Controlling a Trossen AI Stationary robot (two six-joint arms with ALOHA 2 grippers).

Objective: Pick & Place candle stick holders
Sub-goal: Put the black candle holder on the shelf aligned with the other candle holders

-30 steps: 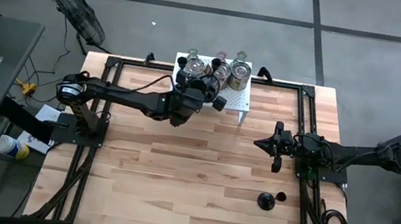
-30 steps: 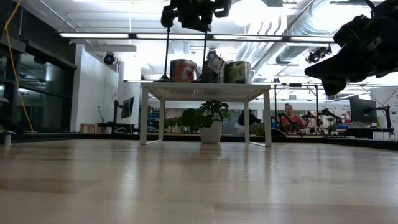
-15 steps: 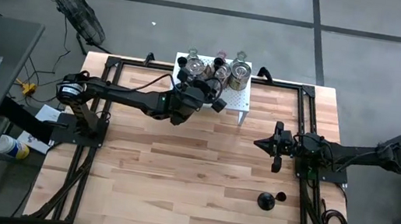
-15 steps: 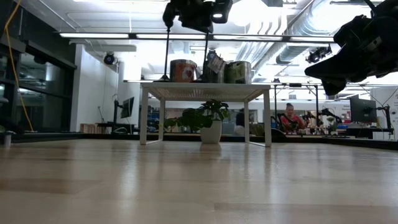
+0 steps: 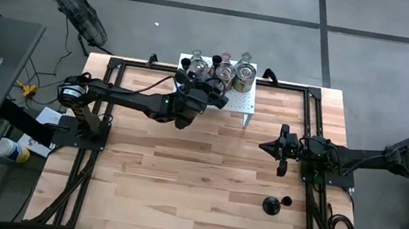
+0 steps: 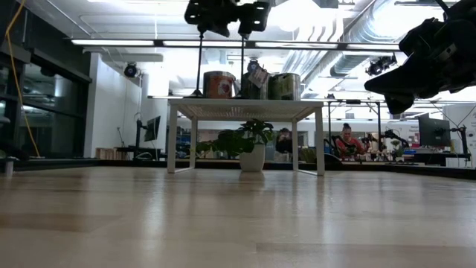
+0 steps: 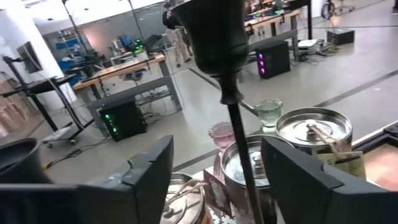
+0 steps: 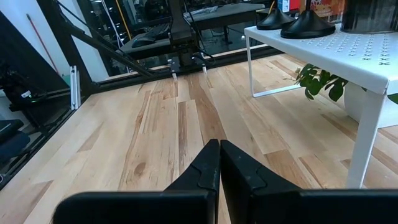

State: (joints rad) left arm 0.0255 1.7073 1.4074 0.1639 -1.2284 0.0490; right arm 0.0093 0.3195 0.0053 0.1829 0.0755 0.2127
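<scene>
A white perforated rack stands at the table's far edge and carries the candle stick holders: three silvery lidded ones, a pinkish glass, a clear glass and black ones. My left gripper is level above the rack and open. The thin stem of a black holder, its cup on top, rises between the fingers and apart from both; its base is hidden. Another black holder stands on the table at the near right. My right gripper hovers shut at the table's right.
Two round black bases rest on the rack's top, and a second thin stem rises at its left end. Bare wooden tabletop stretches from the rack to the near edge.
My left gripper has stayed above the rack, rolled a little and opened its fingers, letting go of the black holder's stem. The holder now stands upright between the spread fingers. My right arm has kept still.
</scene>
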